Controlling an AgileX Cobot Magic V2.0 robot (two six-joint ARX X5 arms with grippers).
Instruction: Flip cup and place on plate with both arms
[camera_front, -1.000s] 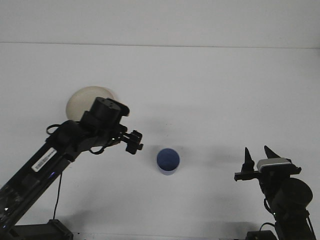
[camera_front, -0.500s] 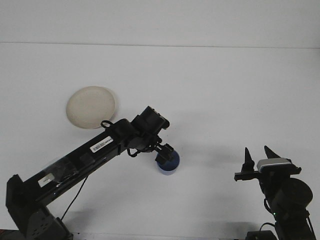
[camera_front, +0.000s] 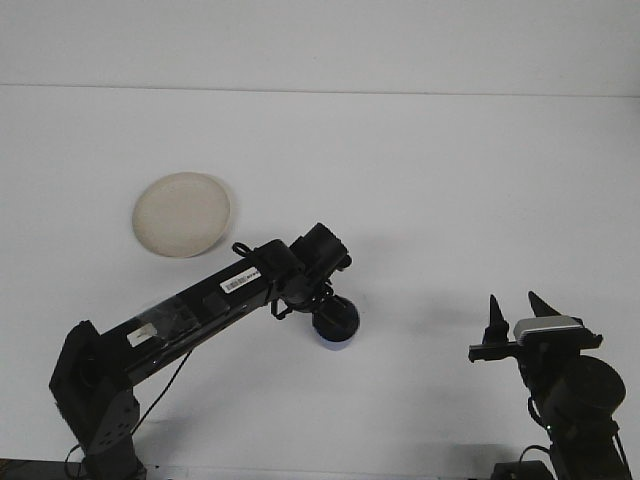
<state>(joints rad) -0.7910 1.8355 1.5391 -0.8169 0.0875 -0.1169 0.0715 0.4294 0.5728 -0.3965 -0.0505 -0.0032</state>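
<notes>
A blue cup (camera_front: 338, 334) stands on the white table near the middle front, its open end facing up. My left arm reaches across from the lower left, and its gripper (camera_front: 332, 312) sits right over the cup and covers most of it. The arm's own wrist hides the fingers. A cream plate (camera_front: 181, 215) lies flat at the left, apart from the cup and the arm. At the lower right my right gripper (camera_front: 515, 310) stands open, fingers pointing up, with nothing between them.
The white table (camera_front: 450, 190) runs back to a white wall. The left arm's long black link (camera_front: 190, 315) crosses the front left area. The right arm's base (camera_front: 575, 400) sits at the front right corner.
My left arm has stretched out to the right, from beside the plate to directly over the cup. The plate is now fully uncovered. The right arm has not moved.
</notes>
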